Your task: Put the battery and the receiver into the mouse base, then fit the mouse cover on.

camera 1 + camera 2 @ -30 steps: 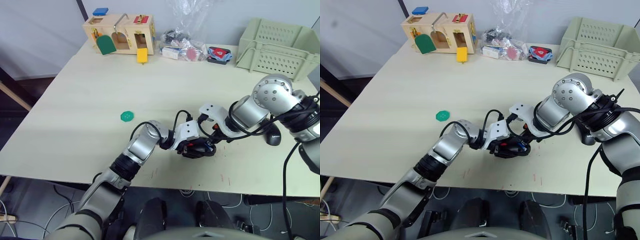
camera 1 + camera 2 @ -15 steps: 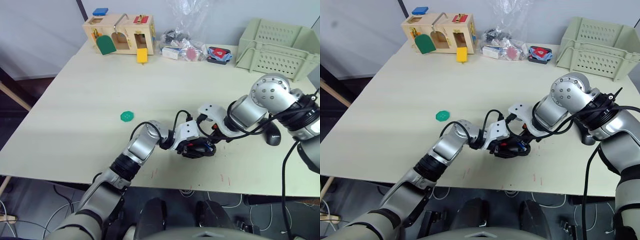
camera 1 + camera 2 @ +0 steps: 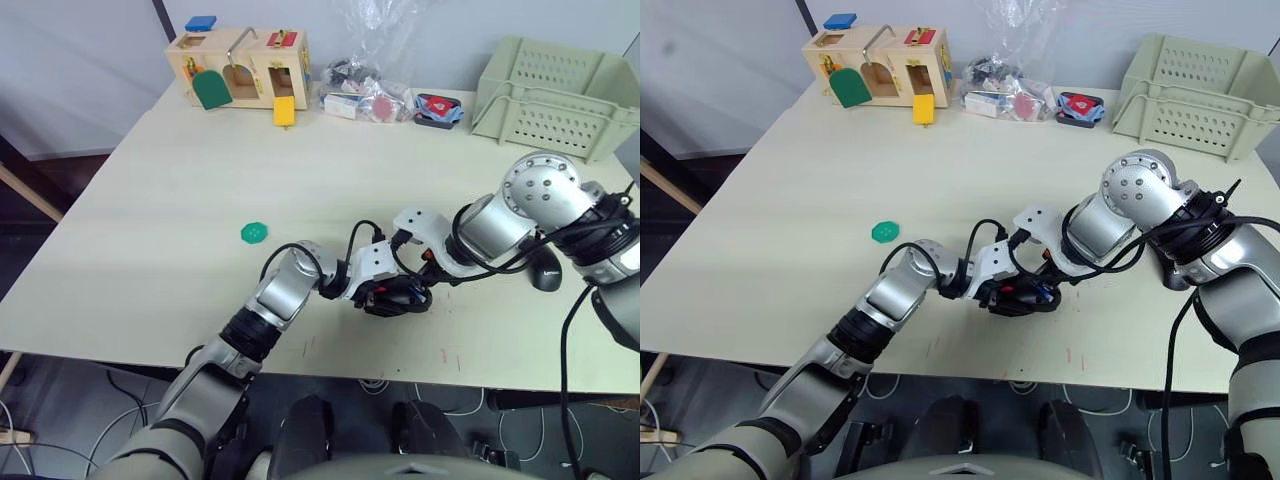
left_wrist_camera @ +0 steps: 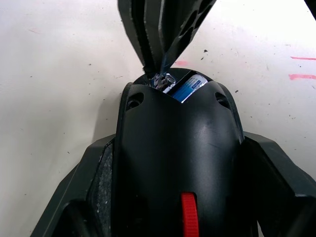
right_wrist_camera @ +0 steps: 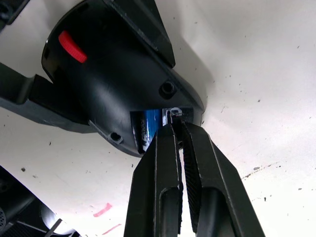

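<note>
Right hand (image 5: pixel 177 123) still at mouse base (image 5: pixel 106 79).

The mouse base (image 4: pixel 177 163) is smooth, matt black plastic with a faint sheen; the battery (image 4: pixel 190 89) in its hollow has a glossy blue-and-white wrapper. The left end effector (image 4: pixel 173 207) shows dull, grainy black finger pads (image 4: pixel 106 173). The table (image 3: pixel 180 200) is pale, matt, speckled and scuffed. The crate (image 3: pixel 555 95) looks like matt plastic
</note>
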Tool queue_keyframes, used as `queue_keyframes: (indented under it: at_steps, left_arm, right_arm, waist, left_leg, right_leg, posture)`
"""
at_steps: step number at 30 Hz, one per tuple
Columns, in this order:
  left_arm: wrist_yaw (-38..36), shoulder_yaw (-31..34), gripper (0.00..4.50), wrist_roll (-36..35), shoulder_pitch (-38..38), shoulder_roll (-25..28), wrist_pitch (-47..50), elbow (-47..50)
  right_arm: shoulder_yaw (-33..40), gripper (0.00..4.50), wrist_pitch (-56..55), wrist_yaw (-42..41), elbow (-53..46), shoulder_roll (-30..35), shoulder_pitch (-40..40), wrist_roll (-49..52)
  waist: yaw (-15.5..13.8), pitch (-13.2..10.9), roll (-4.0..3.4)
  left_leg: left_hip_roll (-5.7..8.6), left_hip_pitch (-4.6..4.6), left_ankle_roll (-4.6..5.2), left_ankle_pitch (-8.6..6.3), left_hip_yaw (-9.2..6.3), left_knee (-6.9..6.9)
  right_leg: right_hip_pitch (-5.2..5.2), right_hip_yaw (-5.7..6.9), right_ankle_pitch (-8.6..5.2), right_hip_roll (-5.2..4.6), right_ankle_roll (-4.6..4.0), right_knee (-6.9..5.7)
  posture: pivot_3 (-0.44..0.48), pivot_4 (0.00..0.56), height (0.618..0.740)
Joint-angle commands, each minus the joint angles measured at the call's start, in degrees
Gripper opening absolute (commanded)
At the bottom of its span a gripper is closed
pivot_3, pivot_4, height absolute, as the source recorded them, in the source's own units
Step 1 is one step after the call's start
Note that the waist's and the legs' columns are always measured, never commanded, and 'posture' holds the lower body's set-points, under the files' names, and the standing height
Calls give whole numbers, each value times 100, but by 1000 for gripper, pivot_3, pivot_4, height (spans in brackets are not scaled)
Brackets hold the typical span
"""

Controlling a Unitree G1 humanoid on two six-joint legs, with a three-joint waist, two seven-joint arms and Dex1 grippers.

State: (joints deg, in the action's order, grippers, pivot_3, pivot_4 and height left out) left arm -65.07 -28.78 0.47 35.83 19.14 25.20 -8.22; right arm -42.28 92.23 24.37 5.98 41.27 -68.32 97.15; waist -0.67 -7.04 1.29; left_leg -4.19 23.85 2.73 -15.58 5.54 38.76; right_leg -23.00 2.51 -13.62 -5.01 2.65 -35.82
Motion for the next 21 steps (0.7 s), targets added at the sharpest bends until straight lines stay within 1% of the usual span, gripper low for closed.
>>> queue_keyframes:
  at_steps: [1,21]
  left_arm:
    - [-86,-257,2938,82,-84,7,156,-143]
    - [-173,-316,2938,85,-138,73,194,-28]
  right_arm:
    - [43,0,27,114,-101,73,25,145]
    - [7,0,27,512,0,-11,-48,525]
  waist:
    - [-1,0,0]
    - [1,0,0]
  left_leg:
    - [0,0,0,0,0,0]
    - [1,1,0,0,1,-13]
  right_leg:
    - [0,0,0,0,0,0]
    - [-3,1,0,-1,0,8]
  posture:
    - [0,150,740]
    - [0,150,740]
